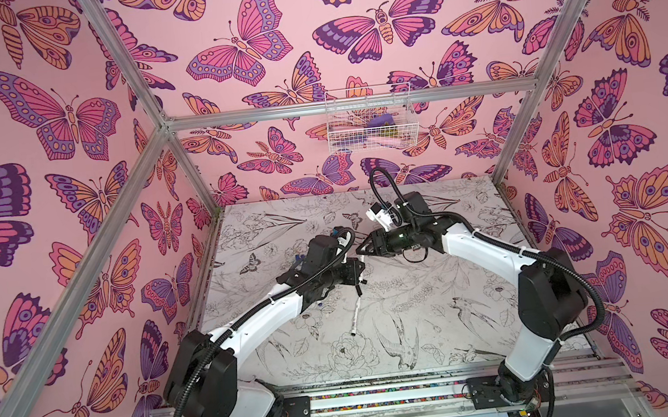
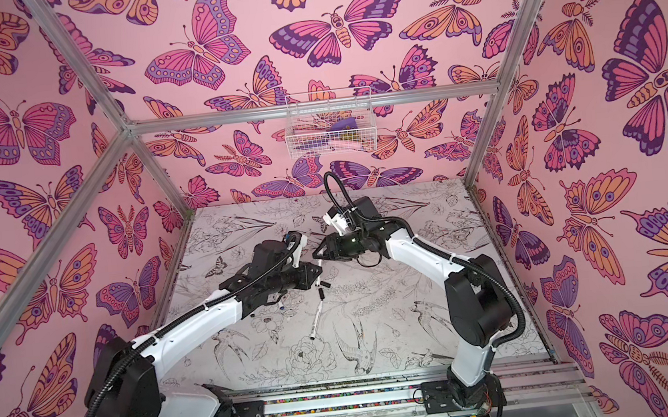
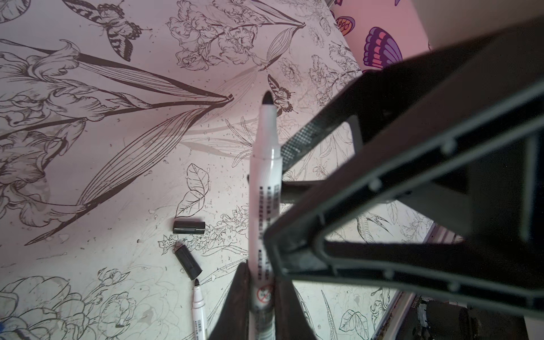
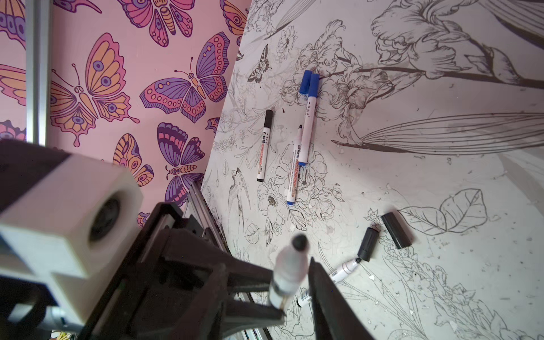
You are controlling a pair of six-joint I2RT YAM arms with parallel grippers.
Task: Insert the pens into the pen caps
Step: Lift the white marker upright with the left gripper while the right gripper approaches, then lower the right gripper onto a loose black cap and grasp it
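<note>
Left fingers (image 3: 235, 300), lower centre, are clenching a pen (image 3: 263, 176), its print blurring unreadable. Right fingers (image 3: 297, 144) are flanking it; grasp untellable.

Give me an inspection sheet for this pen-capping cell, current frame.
Surface: floral-print table, flecked with small marks.
Job's things: held pen uncapped, black tip; loose pen uncapped, first black cap by its tip, second black cap beside it; black-capped pen, blue-capped pen and bare-tipped pen lie grouped apart.
Clutter: nothing seen.
Grippers: left pincer shut on the held pen; right pincer at that pen's tip end, grip unclear.
Cables: black hose loops above the right wrist, clear of the pens.
Surroundings: butterfly walls, aluminium frame, wire basket on the back wall.
</note>
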